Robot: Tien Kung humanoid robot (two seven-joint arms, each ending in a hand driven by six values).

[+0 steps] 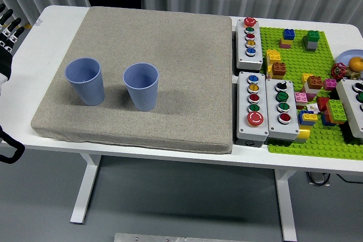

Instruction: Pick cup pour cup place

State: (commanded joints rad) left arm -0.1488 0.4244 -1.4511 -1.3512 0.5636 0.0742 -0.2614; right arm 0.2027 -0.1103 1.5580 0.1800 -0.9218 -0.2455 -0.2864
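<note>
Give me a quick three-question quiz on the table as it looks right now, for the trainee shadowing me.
1. How many blue cups stand on the grey mat?
2. True or false: the left hand is gripping a cup.
3. Which lies directly right of the mat: A) a green brick baseplate, B) grey button boxes, C) a bowl of fruit?

Key
1. Two: the left cup and the right cup, both upright and apart.
2. False: it sits at the table's far left edge, clear of both cups.
3. B: the button boxes sit between the mat and the baseplate.
</note>
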